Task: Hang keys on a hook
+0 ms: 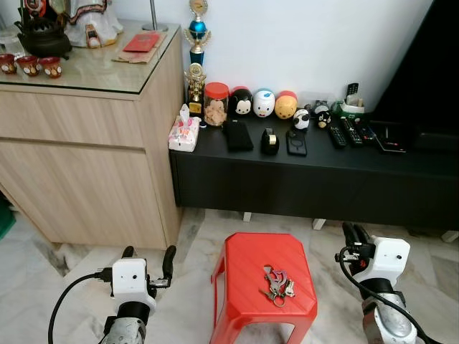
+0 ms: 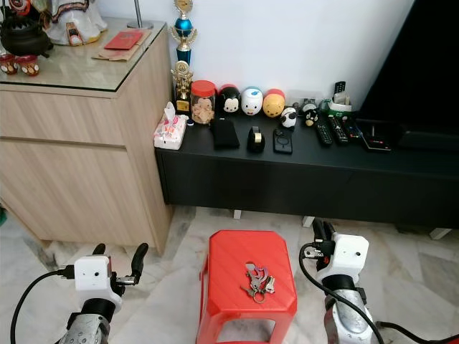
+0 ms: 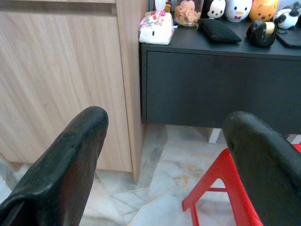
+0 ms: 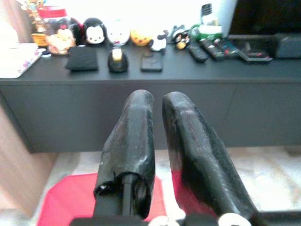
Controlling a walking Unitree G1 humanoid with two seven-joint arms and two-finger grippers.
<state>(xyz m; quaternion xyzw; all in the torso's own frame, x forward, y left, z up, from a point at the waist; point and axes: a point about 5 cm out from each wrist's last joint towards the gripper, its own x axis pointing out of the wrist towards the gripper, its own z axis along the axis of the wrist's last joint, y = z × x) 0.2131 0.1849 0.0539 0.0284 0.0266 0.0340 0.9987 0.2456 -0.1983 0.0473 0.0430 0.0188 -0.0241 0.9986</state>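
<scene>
keys, a small silver bunch with red tags (image 1: 276, 284), lie on the red plastic stool (image 1: 244, 258) between my pincers, nearer my narrow right pincer (image 1: 353, 234) than my wide-spread left pincer (image 1: 148, 258).

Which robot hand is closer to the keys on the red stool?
The right one, though not by much. The right gripper hovers just off the stool's right edge, jaws shut. The left gripper hovers farther off on the other side, jaws open. The keys lie toward the stool's right.

Metal keys (image 1: 276, 284); ribbed glossy plastic stool (image 1: 251, 259); wood-grain cabinet (image 1: 86, 172).
</scene>
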